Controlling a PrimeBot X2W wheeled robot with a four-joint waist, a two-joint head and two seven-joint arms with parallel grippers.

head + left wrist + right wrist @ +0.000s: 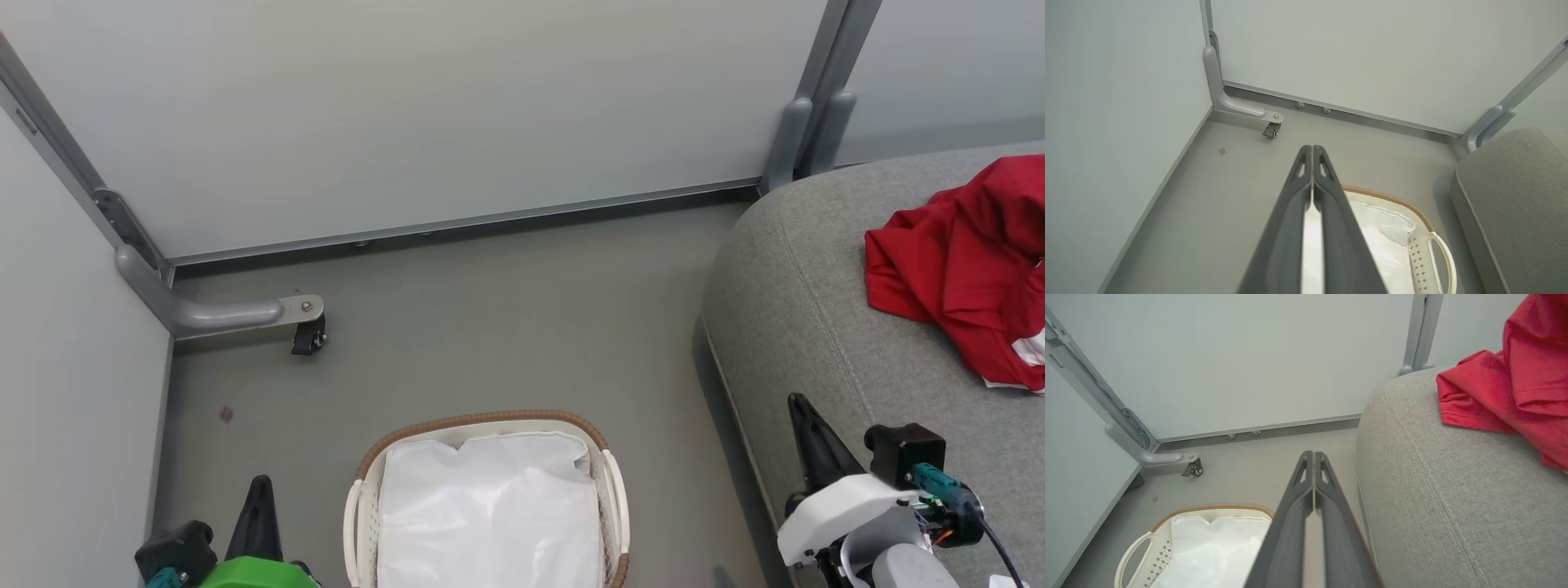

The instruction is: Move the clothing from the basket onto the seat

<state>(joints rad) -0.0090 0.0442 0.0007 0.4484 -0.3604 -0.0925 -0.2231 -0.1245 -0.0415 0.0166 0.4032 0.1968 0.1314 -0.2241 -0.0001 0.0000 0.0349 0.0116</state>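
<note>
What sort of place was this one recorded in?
Likely a mock-up test cell, not a real home: pale partition panels on metal frames with a caster, a grey floor, and a seat beside a basket.

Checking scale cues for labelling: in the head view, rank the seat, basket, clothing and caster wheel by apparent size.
1. seat, largest.
2. basket and clothing: look alike, both cut by the frame; unranked.
3. caster wheel, smallest.
</note>
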